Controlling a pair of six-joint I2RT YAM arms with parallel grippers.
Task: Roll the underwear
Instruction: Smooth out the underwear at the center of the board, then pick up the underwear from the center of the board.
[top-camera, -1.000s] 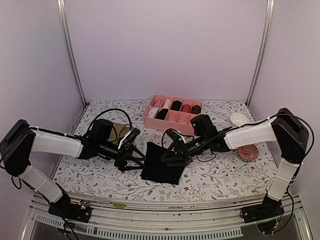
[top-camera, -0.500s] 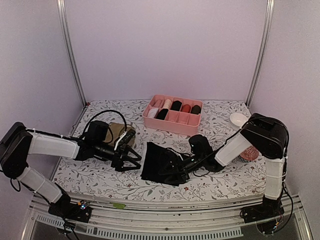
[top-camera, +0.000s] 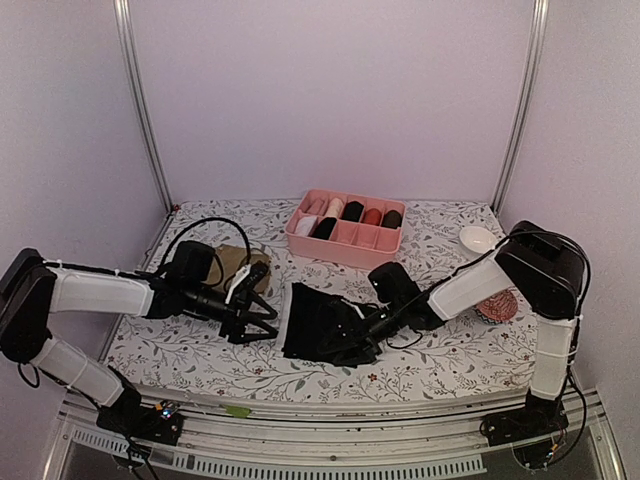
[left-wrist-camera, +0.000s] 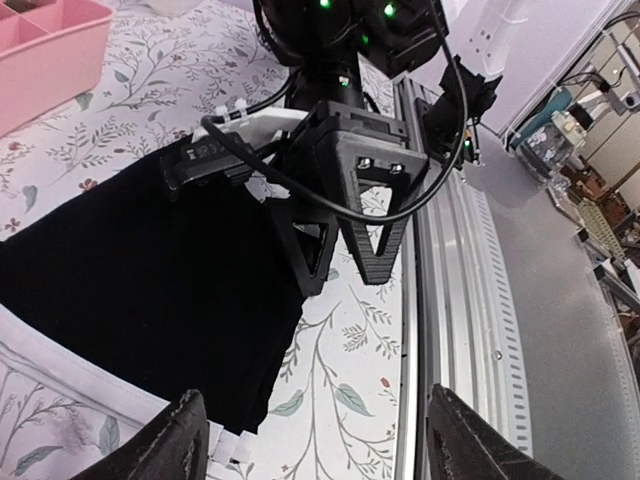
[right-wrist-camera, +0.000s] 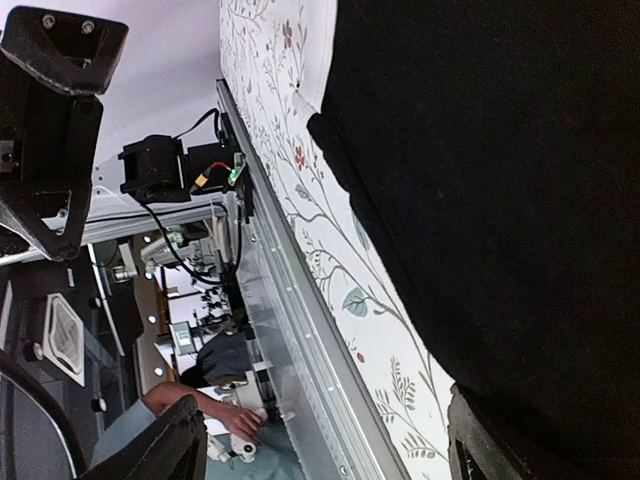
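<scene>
Now that my right end effector (top-camera: 345, 338) has dropped to the near right edge of the black underwear (top-camera: 315, 320), centre frame on the tabletop (top-camera: 440, 350), jaws wide, and my left end effector (top-camera: 274, 322) has backed off leftward, also wide, I reckon rolling can begin.

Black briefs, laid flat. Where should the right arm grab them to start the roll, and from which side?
Take the near-right corner of the black briefs, coming in low from the right. They lie flat, so probably only an edge gives the fingers a lip to pinch. The right gripper hangs open at that corner.
</scene>
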